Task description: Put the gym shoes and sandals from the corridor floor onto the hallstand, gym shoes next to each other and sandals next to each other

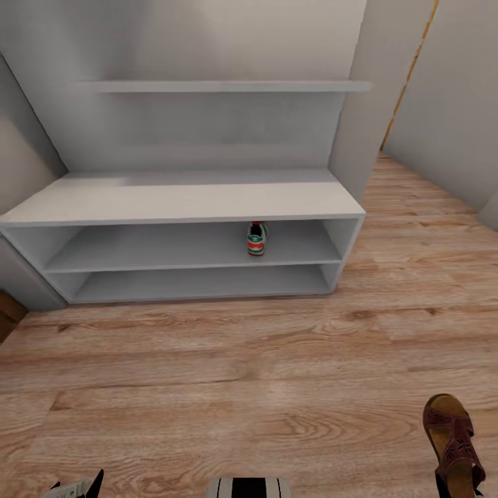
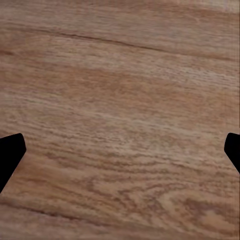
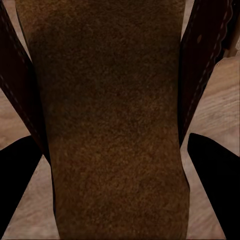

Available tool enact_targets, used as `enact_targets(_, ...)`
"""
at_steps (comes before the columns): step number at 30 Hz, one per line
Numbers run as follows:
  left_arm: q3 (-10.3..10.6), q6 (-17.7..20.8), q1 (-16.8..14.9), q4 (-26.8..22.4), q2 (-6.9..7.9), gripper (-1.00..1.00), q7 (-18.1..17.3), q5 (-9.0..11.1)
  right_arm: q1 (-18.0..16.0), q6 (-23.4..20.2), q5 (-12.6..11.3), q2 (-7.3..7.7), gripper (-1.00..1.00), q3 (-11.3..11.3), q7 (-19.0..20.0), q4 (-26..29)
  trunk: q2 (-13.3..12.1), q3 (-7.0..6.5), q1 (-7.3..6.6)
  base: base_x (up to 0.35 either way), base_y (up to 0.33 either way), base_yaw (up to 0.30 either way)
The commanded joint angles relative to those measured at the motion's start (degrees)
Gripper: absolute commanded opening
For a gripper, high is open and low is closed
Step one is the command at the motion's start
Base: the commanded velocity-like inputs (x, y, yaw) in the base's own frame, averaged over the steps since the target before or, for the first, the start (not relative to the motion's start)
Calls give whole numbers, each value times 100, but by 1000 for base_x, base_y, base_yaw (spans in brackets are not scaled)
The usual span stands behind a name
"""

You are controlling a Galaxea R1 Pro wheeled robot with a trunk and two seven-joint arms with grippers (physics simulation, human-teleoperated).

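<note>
Right up against the right wrist camera is a sandal (image 3: 112, 125), tan footbed facing the lens with the dark straps running down both sides. The right hand (image 3: 117, 187) has its two fingers on either side of the sole, so it looks clenched on that sandal. In the head view the same sandal (image 1: 453, 439) sits at the lower right corner, above the corridor floor (image 1: 228, 373).

Left hand (image 2: 120, 155) is released, fingers spread wide with nothing but wood grain between them.

One gym shoe (image 1: 256, 238) is already on the hallstand (image 1: 180, 200), on the upper open shelf just under the wide top, heel facing out, right of centre. Can't spot the other gym shoe or the second sandal from here.

What I'd worry about: the rack is well away across the floor, so there's a drive ahead with the sandal pinched by its edges. It's a flat, floppy-looking thing and could twist or slide out on the way. Also, if it gets dropped in just beside that gym shoe, there's still a slot left on its other side for the matching shoe, and the pairs needn't end up split.
</note>
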State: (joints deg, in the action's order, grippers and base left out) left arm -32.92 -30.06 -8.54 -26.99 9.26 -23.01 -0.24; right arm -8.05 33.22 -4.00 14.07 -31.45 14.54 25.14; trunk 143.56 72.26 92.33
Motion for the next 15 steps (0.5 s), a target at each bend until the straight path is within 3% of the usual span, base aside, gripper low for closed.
enact_targets(1, -39, -9, -7, 10, -3, 100, -54, -2, -3, 4, -54, -1, -100, -28, 64, 3, 1, 4, -1, 0, 306, 0)
enact_targets(15, -54, -9, -7, 10, 5, 100, -54, -2, -3, 9, -51, -1, -100, -28, 58, 0, 1, 4, -1, 0, 307, 79)
